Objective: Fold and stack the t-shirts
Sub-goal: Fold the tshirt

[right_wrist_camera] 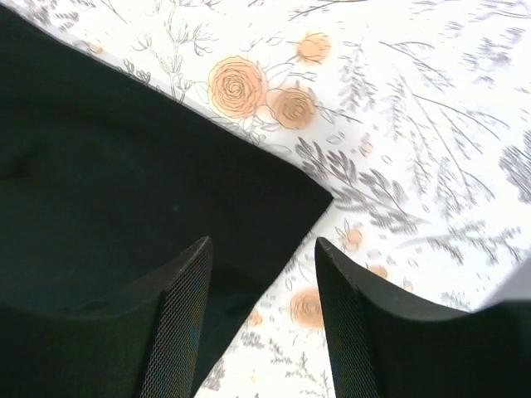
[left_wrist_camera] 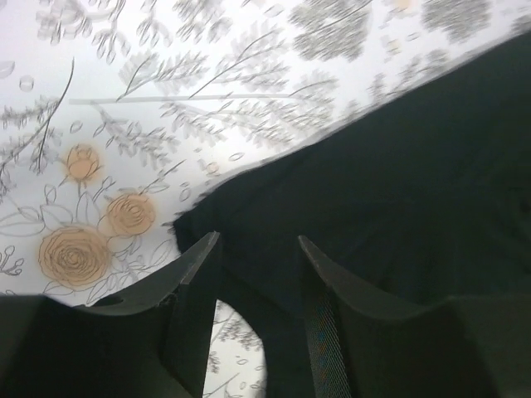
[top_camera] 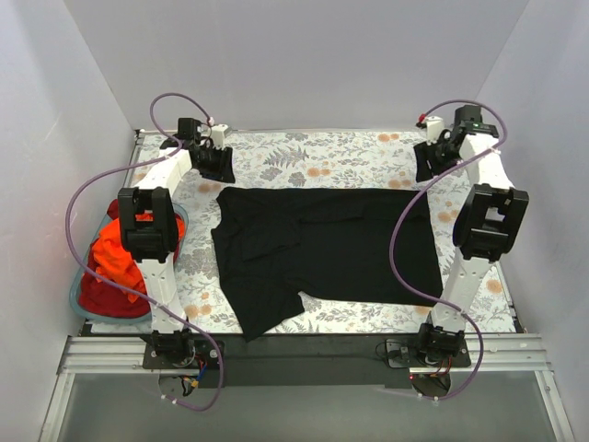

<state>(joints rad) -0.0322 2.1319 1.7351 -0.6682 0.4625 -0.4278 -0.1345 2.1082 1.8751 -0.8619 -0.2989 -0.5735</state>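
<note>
Black shirt (top_camera: 322, 244) lies flat mid-table, long axis running left to right, one sleeve trailing toward the near edge. Your left gripper (top_camera: 217, 166) stands just beyond the shirt's far-left corner, and your right gripper (top_camera: 429, 161) just beyond its far-right corner, so each arm is nearest its own corner. Both have their fingers apart and hold nothing. In each wrist view the shirt's edge lies under the gap; neither gripper touches it. Orange shirts (top_camera: 109, 262) sit heaped in the basket (top_camera: 75, 296) at the left, apart from both grippers.
</note>
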